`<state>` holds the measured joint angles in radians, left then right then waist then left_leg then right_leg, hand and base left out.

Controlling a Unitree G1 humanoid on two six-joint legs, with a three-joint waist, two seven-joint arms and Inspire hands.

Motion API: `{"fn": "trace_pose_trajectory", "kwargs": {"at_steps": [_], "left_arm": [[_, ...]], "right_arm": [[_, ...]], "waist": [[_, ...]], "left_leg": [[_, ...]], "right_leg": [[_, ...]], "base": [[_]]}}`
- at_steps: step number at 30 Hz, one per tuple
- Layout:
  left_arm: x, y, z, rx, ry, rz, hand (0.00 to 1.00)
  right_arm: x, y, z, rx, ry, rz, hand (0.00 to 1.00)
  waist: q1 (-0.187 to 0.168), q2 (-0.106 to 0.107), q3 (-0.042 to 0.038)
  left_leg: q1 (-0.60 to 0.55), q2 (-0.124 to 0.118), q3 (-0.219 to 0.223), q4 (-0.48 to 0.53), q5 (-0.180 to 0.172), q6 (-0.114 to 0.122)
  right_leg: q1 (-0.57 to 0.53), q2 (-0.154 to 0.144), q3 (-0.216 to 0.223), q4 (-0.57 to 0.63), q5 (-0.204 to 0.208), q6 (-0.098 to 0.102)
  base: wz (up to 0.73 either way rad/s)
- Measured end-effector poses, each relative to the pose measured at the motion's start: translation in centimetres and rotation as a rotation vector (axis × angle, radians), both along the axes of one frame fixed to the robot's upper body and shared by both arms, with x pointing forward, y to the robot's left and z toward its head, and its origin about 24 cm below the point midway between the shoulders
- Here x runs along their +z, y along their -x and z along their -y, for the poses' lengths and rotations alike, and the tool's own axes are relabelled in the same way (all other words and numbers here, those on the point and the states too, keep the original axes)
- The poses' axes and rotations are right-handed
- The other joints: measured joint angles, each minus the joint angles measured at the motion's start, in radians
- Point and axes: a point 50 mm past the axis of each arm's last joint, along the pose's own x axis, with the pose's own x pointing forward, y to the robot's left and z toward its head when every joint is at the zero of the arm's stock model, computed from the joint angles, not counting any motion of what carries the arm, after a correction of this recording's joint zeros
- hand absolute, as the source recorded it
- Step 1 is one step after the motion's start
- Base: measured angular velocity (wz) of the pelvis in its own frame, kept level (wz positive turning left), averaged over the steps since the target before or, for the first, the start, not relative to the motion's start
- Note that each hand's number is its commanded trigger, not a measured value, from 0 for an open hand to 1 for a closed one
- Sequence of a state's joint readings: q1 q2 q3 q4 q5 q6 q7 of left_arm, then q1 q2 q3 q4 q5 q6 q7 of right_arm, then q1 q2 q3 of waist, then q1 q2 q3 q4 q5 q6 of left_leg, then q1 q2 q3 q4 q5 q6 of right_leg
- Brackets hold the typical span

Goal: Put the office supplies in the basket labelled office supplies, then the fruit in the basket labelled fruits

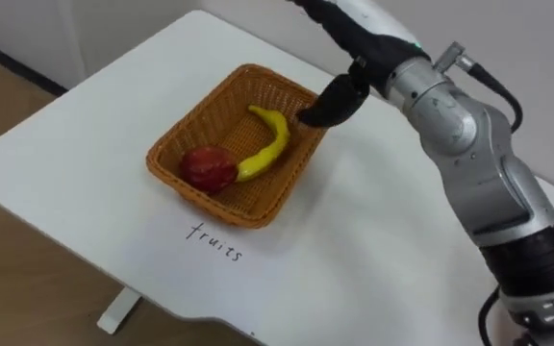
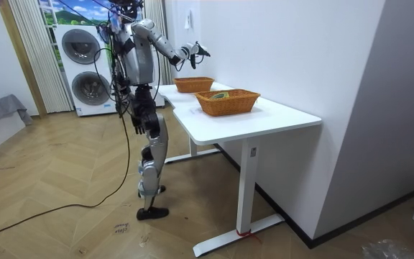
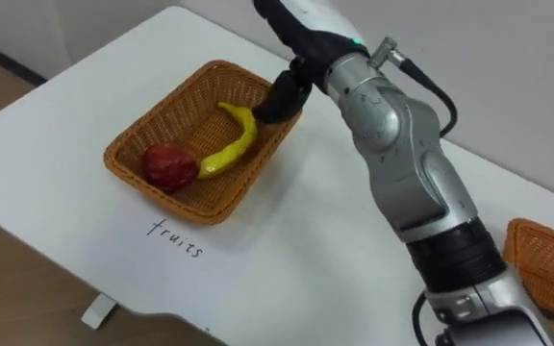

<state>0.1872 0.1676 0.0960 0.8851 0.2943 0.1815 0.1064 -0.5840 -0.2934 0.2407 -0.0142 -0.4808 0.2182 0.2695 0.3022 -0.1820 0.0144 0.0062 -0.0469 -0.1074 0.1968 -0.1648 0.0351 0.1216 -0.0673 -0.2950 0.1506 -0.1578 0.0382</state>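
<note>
Wicker basket [image 1: 221,206] | banana [image 1: 272,144], red fruit [image 1: 208,168] inside | right hand [image 1: 333,101] by rim

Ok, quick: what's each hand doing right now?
Right hand: open, fingers relaxed above the fruit basket rim, holding nothing.
Left hand: open, holding nothing.

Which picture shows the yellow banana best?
The left eye view: the whole banana lies uncovered in the fruit basket, beside the red fruit. The right eye view shows it nearly as well. In the room view it cannot be made out inside the far basket.
</note>
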Motion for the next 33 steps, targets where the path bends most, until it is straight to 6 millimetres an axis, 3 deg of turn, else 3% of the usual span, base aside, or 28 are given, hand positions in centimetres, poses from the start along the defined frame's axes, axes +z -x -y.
{"fn": "trace_pose_trajectory", "kwargs": {"at_steps": [9, 16, 19, 29, 33], "left_arm": [[-0.2, -0.6, 0.9, 0.016, 0.025, 0.037, 0.0], [0.0, -0.5, 0.9, 0.059, 0.031, 0.074, 0.0], [0.0, -0.4, 0.8, 0.087, 0.028, 0.094, 0.0], [-0.1, 1.4, 0.3, 0.193, 0.047, 0.113, 0.0], [-0.1, 1.6, 0.0, 0.198, 0.039, 0.123, 0.0]], "right_arm": [[2.6, 0.5, 1.7, -0.052, -0.082, 0.136, 0.0], [6.1, 1.7, 5.3, -0.19, -0.208, 0.365, 0.0], [6.9, 2.3, 6.9, -0.229, -0.295, 0.422, 0.0], [6.7, 4.6, 13.2, -0.465, -0.438, 0.566, 0.0], [5.6, 6.3, 16.0, -0.612, -0.454, 0.631, 0.0]], "waist": [[-0.059, 0.009, -0.004], [-0.119, 0.027, -0.012], [-0.16, 0.039, -0.0109], [-0.263, 0.045, -0.0123], [-0.303, 0.044, -0.0131]], "left_leg": [[0.003, 0.0, 0.022, -0.005, 0.001, 0.001], [0.009, 0.002, 0.045, -0.002, 0.001, 0.003], [0.019, 0.003, 0.056, -0.011, 0.0, 0.004], [0.057, 0.02, 0.129, -0.044, 0.0, 0.004], [0.072, 0.023, 0.149, -0.049, 0.0, 0.004]], "right_leg": [[-0.005, -0.002, 0.018, 0.001, 0.0, 0.0], [-0.009, -0.003, 0.048, 0.003, 0.0, 0.0], [-0.007, -0.003, 0.05, 0.002, 0.0, 0.0], [-0.017, 0.005, 0.107, 0.009, 0.0, 0.0], [-0.018, 0.007, 0.13, 0.019, 0.0, 0.0]], "base": [[-0.06], [-0.07], [-0.15], [-0.22], [-0.15]]}}
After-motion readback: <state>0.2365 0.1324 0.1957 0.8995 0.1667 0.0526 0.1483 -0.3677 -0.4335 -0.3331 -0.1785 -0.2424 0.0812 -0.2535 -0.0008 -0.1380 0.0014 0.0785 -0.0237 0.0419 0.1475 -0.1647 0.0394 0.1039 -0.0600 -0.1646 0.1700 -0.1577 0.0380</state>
